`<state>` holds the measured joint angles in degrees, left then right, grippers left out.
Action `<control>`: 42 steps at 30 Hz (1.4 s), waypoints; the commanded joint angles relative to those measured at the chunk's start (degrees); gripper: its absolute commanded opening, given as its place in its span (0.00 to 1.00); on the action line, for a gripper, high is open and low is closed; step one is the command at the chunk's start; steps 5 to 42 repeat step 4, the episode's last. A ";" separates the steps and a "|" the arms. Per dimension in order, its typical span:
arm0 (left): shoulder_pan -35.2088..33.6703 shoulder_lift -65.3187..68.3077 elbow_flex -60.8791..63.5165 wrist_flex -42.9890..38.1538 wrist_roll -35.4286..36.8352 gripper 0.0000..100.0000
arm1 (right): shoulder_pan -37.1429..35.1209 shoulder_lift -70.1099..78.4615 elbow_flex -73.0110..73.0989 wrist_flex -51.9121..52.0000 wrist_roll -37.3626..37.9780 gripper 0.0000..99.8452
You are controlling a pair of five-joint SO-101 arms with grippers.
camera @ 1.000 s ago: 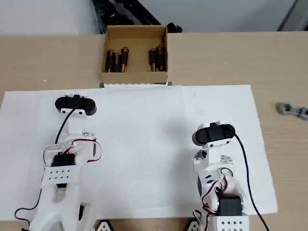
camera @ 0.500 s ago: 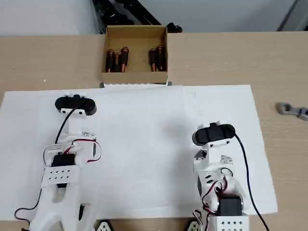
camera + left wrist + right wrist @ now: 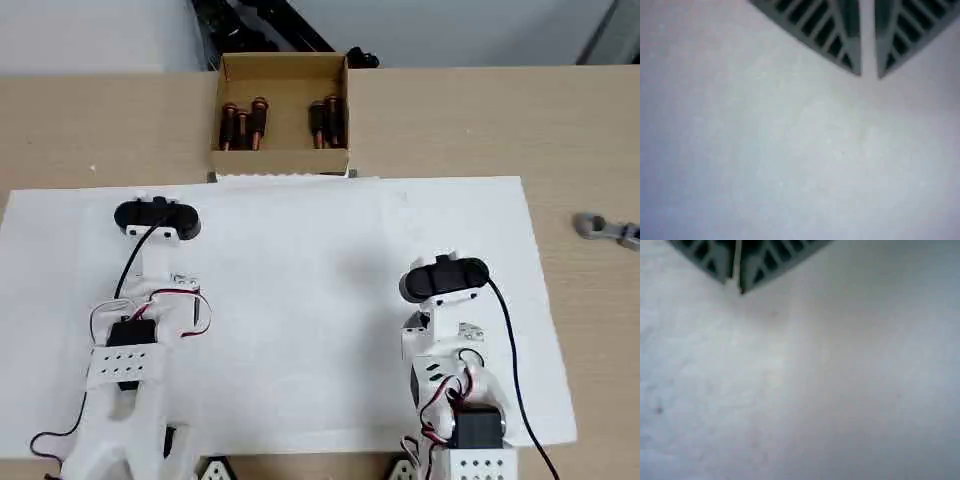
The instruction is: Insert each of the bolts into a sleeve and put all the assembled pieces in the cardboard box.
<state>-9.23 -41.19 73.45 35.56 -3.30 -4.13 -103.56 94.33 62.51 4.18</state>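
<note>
Plainly, the left gripper point(image 3: 867, 75) had its dark ribbed jaws together bar a hairline slit, holding nothing, and the right gripper point(image 3: 735, 287) looked the same. Both pointed down at a matte white paper sheet point(image 3: 300, 300), with the 2 arms folded low over it. Beyond the sheet, the open cardboard box point(image 3: 280, 160) held coppery, cylindrical assembled pieces point(image 3: 242, 125) in 2 clusters.

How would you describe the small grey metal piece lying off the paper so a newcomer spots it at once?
Start at the wooden table and the white sheet covering its near half. Just past the sheet's right edge, on bare wood, lies the grey metal piece. It is grey with a rounded end, unlike the coppery pieces in the cardboard box.
</note>
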 commanded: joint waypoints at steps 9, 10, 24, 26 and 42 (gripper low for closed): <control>-0.09 -1.14 -0.31 -1.05 0.00 0.01 | 0.13 -0.40 -0.26 -1.45 0.26 0.01; -0.09 -1.14 -0.31 -1.05 0.00 0.01 | 0.13 -0.40 -0.26 -1.45 0.26 0.01; -0.09 -1.14 -0.31 -1.05 0.00 0.01 | 0.13 -0.40 -0.26 -1.45 0.26 0.01; -0.09 -1.14 -0.31 -1.05 0.00 0.01 | 0.13 -0.40 -0.26 -1.45 0.26 0.01; -0.09 -1.14 -0.31 -1.05 0.00 0.01 | 0.13 -0.40 -0.26 -1.45 0.26 0.01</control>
